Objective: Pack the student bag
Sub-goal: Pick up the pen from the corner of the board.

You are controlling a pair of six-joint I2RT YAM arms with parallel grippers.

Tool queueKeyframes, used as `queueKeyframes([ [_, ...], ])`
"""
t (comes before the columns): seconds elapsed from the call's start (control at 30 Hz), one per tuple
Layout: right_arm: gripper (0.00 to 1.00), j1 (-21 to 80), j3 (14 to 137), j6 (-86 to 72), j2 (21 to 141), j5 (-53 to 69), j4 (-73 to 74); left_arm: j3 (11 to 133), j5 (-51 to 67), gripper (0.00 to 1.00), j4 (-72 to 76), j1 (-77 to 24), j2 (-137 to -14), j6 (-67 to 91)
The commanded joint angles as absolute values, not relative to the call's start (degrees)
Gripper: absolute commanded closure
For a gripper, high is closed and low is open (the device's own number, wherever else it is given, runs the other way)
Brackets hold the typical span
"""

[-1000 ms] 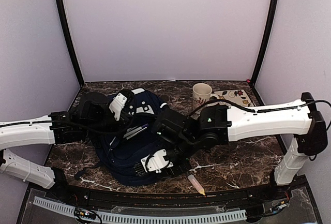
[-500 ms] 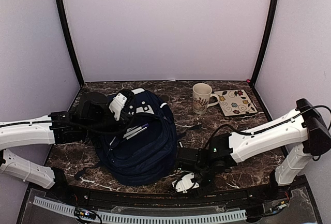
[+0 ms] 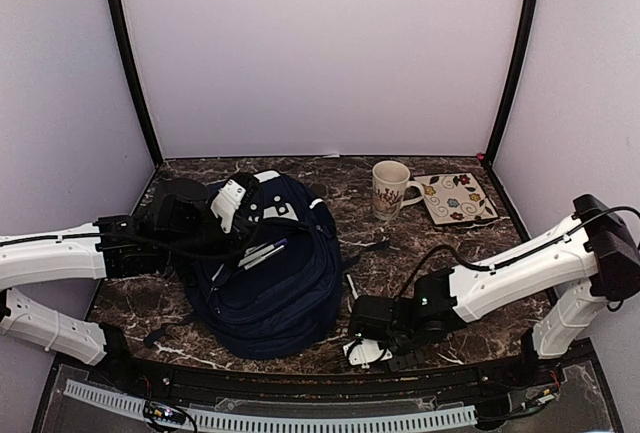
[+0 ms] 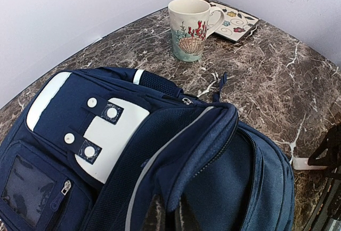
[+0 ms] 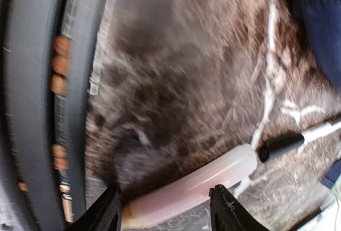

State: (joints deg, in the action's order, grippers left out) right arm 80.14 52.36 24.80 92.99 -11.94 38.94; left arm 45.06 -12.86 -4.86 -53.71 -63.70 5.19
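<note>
backpack (image 3: 270,298) navy fabric, centre-left of table, mouth agape, pens (image 3: 265,252) at its opening | left gripper (image 4: 168,217) pinching backpack rim | right gripper (image 5: 165,204) spread astride translucent pink tube (image 5: 213,175) on marble table (image 3: 470,323), near edge | ceramic mug (image 4: 190,22) at back, just right of centre

From the top view I have the student bag (image 3: 265,278) lying left of centre on the table (image 3: 470,323), with a mug (image 3: 388,189) behind it to the upper right and a flat tile (image 3: 455,198) just right of the mug. At bottom centre, right of the bag's near corner, the right gripper (image 3: 365,351) sits low over a tube (image 5: 192,185) lying across between its fingers.
</note>
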Motion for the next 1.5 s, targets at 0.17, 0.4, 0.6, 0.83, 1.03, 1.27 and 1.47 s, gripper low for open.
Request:
queueKeyframes([
  [0.17,0.43,77.15,49.58,25.29,87.02,-18.13,39.45,45.71,-13.28,1.0,0.37,-53.17,-62.62,5.82],
  [0.4,0.43,69.55,51.2,25.8,86.68,-11.89,40.58,45.35,-12.98,1.0,1.05,-53.17,-62.58,5.8],
  [0.6,0.42,65.61,55.25,22.34,88.33,1.67,42.98,45.31,-12.62,1.0,0.9,-53.17,-62.45,5.93],
  [0.83,0.42,64.29,56.49,20.26,92.5,6.72,43.35,45.46,-12.15,1.0,0.71,-53.17,-62.5,6.27],
  [1.03,0.42,64.07,55.81,19.69,93.86,0.59,41.47,45.09,-12.04,1.0,0.85,-53.17,-62.4,6.56],
  [1.27,0.42,64.06,53.7,19.78,93.71,-4.45,40.64,45.22,-12.06,1.0,1.53,-53.17,-63.13,6.07],
  [1.47,0.45,62.73,53.62,19.52,94.33,-2.3,41.6,45.45,-11.65,1.0,1.97,-53.17,-64.24,5.8],
])
